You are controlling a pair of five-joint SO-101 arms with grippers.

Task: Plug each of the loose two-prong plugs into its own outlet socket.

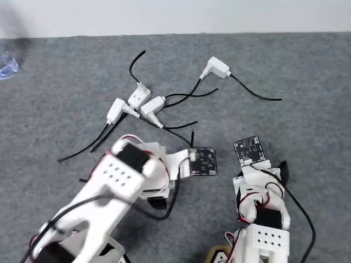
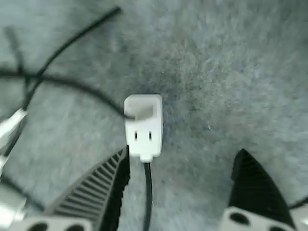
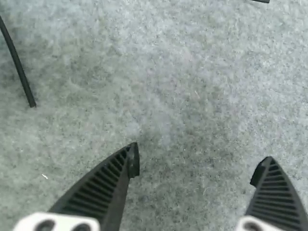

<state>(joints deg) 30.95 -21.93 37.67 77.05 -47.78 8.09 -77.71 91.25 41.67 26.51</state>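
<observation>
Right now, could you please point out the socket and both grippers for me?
socket (image 2: 143, 129), left wrist view, on its slotted face.
left gripper (image 2: 184, 155), left wrist view, midway between its open fingertips.
right gripper (image 3: 200, 155), right wrist view, midway between its open fingertips.

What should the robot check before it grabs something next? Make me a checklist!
1. The left gripper is open: ok, its fingers are spread wide.
2. The white socket sits midway between those fingers: not ok, it lies close beside one fingertip.
3. The socket's two slots face the camera: ok.
4. The right gripper is open: ok.
5. Something to grab lies under the right gripper: not ok, there is just grey mat, with a black cord end off to one side.
6. Cords are untangled: not ok, black cords cross around the three bunched white pieces in the high view.
</observation>
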